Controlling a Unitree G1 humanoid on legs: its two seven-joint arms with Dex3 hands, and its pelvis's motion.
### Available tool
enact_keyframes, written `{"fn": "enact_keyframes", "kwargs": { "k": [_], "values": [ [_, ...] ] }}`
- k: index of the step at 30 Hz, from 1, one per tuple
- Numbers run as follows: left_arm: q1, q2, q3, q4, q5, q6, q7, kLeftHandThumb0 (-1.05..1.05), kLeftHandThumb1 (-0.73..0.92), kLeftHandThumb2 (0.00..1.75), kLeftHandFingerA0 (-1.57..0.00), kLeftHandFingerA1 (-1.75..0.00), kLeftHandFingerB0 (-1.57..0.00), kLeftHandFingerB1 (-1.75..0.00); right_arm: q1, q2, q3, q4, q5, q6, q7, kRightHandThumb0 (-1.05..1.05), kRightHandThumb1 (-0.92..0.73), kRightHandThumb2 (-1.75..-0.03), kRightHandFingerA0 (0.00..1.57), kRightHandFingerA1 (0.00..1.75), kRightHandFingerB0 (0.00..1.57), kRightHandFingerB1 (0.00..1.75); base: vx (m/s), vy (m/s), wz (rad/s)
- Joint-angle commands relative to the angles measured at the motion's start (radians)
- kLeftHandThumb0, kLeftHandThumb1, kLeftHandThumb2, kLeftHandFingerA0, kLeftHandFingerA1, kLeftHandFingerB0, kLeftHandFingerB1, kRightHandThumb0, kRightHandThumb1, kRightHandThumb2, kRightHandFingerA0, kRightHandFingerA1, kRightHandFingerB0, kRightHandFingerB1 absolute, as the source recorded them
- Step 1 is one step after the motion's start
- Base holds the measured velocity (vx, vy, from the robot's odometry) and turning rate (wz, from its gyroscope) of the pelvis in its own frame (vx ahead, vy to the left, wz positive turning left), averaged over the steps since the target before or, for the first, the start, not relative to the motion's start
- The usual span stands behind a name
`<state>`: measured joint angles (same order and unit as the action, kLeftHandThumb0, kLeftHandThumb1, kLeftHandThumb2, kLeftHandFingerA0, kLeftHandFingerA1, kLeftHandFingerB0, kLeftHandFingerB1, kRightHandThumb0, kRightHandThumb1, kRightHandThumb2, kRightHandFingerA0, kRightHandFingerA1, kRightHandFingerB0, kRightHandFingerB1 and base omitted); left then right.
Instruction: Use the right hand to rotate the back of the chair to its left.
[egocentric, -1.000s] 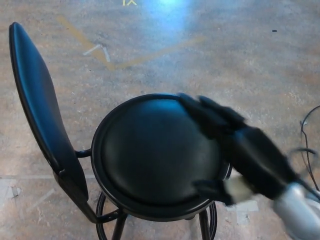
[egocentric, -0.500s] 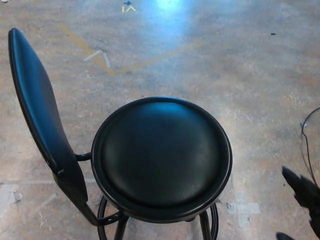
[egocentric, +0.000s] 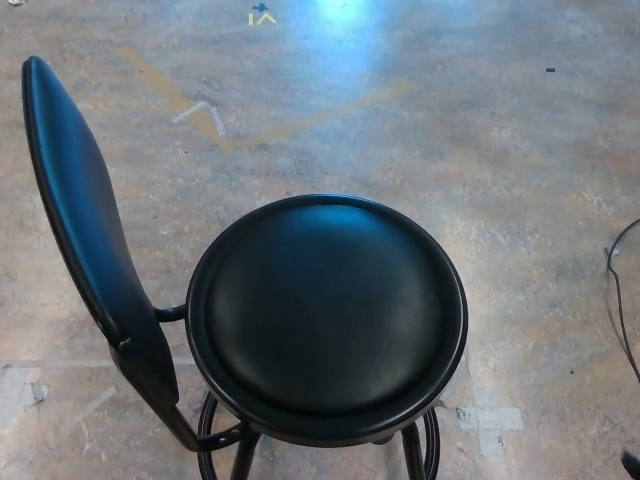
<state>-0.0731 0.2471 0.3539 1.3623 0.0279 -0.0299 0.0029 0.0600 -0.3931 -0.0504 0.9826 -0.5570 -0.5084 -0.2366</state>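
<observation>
A black chair stands in the head view with its round padded seat (egocentric: 326, 312) in the middle. Its tall narrow backrest (egocentric: 80, 230) stands at the picture's left side of the seat, joined low down by a black metal bracket (egocentric: 168, 315). Nothing touches the chair. Only a small dark tip of my right hand (egocentric: 632, 463) shows at the lower right corner, well away from the seat. My left hand does not show.
The chair stands on a mottled concrete floor with yellow and white paint marks (egocentric: 205, 115) and pale tape patches (egocentric: 490, 417). A thin black cable (egocentric: 612, 300) curves along the right edge. The chair's foot ring (egocentric: 215, 440) and legs show under the seat.
My right hand has left the seat's right rim and dropped away to the lower right, almost out of the picture. The chair's backrest stays at the left.
</observation>
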Motion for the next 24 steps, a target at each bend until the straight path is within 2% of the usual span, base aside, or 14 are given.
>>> {"fn": "enact_keyframes", "kwargs": {
  "k": [1, 6, 9, 10, 14, 17, 18, 24],
  "values": [
    [0.024, -0.006, -0.010, 0.006, 0.007, -0.001, -0.003, -0.57, 0.79, 0.64, -0.57, -0.46, -0.51, -0.42, -0.047, 0.072, -0.094, 0.309, 0.159, 0.084, -0.020, -0.88, -0.68, -1.13, 0.05, 0.18, 0.06, 0.15, 0.00, 0.000, 0.00],
    [0.028, -0.009, -0.009, 0.006, 0.002, -0.003, -0.002, -0.57, 0.79, 0.64, -0.58, -0.46, -0.53, -0.42, -0.056, 0.071, -0.098, 0.349, 0.153, 0.088, -0.008, -0.93, -0.75, -1.16, 0.01, 0.14, 0.01, 0.09, 0.00, 0.000, 0.00],
    [0.027, -0.009, -0.004, 0.005, -0.004, -0.001, -0.002, -0.56, 0.78, 0.63, -0.57, -0.46, -0.53, -0.42, -0.064, 0.072, -0.111, 0.358, 0.178, 0.089, 0.009, -0.96, -0.76, -1.16, 0.03, 0.16, 0.02, 0.07, 0.00, 0.000, 0.00],
    [0.027, -0.010, -0.005, 0.005, -0.003, -0.001, -0.001, -0.55, 0.78, 0.63, -0.58, -0.46, -0.53, -0.43, -0.067, 0.073, -0.116, 0.359, 0.187, 0.090, 0.014, -1.00, -0.78, -1.16, 0.08, 0.15, 0.09, 0.04, 0.00, 0.000, 0.00],
    [0.024, -0.011, -0.009, 0.006, 0.001, -0.001, 0.001, -0.56, 0.79, 0.64, -0.58, -0.46, -0.53, -0.43, -0.071, 0.074, -0.136, 0.359, 0.222, 0.084, 0.036, -0.94, -0.73, -1.15, 0.00, 0.17, 0.03, 0.09, 0.00, 0.000, 0.00],
    [0.025, -0.011, -0.010, 0.006, 0.001, -0.004, 0.001, -0.56, 0.79, 0.64, -0.58, -0.45, -0.52, -0.42, -0.079, 0.074, -0.137, 0.357, 0.237, 0.084, 0.047, -1.00, -0.79, -1.16, 0.07, 0.14, 0.07, 0.05, 0.00, 0.000, 0.00],
    [0.026, -0.009, -0.020, 0.006, 0.012, -0.005, 0.001, -0.57, 0.80, 0.64, -0.59, -0.46, -0.52, -0.41, -0.081, 0.074, -0.137, 0.357, 0.241, 0.083, 0.048, -0.99, -0.78, -1.15, 0.09, 0.18, 0.09, 0.06, 0.00, 0.000, 0.00],
    [0.025, -0.007, -0.013, 0.005, -0.002, 0.003, 0.001, -0.56, 0.78, 0.63, -0.58, -0.46, -0.53, -0.43, -0.085, 0.075, -0.127, 0.360, 0.246, 0.093, 0.050, -1.00, -0.77, -1.16, 0.08, 0.18, 0.10, 0.05, 0.00, 0.000, 0.00]
  ]
}}
